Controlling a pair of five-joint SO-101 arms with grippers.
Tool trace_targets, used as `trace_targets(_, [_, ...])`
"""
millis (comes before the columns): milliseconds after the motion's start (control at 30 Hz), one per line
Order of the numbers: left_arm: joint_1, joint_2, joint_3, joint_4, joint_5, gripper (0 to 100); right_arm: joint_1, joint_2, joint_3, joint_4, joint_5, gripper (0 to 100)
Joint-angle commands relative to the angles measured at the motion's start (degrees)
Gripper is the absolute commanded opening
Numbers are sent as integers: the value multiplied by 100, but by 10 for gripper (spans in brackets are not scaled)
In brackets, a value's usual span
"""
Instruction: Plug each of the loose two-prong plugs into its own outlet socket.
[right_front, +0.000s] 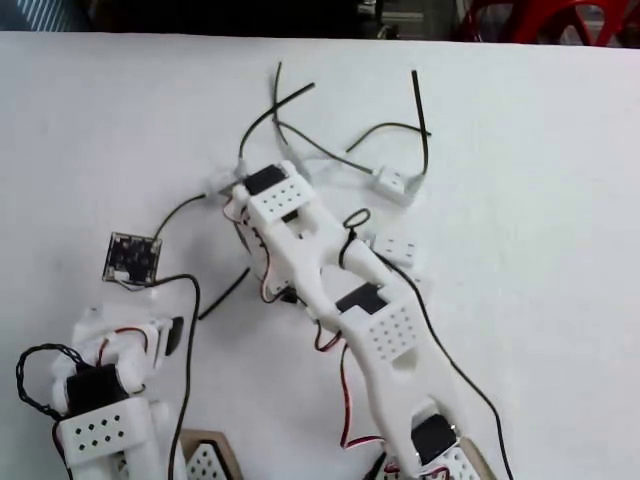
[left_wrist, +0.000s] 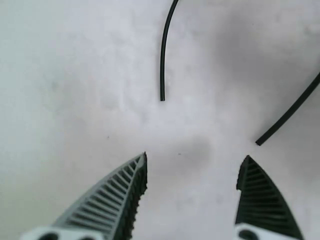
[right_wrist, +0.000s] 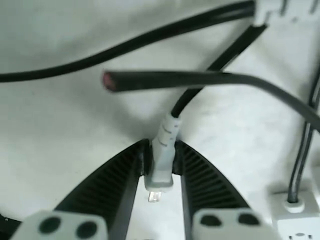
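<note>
The grey two-prong plug (right_wrist: 161, 172) is clamped between the jaws of the right gripper (right_wrist: 161, 147), low over the white table (right_front: 540, 150). Its long axis is laid along the jaws. The black cord (right_wrist: 197, 95) is led out past the fingertips, away from the wrist, while a metal prong (right_wrist: 154, 196) is seen pointing back toward the wrist. From this it is judged that the prongs are turned away from anything ahead of the gripper, so the plug's heading is what the coming insertion depends on. One white outlet block (right_front: 393, 183) and a second outlet block (right_front: 400, 250) are placed on the other side of the right arm's wrist from its fingertips, the second just beside the forearm. A wired outlet block (right_wrist: 295, 222), with thin cables entering it, is seen just beside the gripper. The left gripper (left_wrist: 194, 159) is held with its jaws spread wide over bare table near two loose cable ends (left_wrist: 162, 75), well apart from the plug, so the right arm is clearly the nearer one.
</note>
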Motion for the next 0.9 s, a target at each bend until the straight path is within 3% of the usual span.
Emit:
trace_targets(0, [-4,-75,-18,-141,-9,286,57,-268,-229,75,-62,74])
trace_targets(167, [-4,-75,-18,-141,-9,286,57,-382,-176,84,-62,103])
trace_targets(533, [4,-75,-18,-141,-9,286,57,-462,-229,57,-26,32])
trace_targets(867, [4,-75,-18,-141,-9,286,-75,-2141,316,84,-26,17])
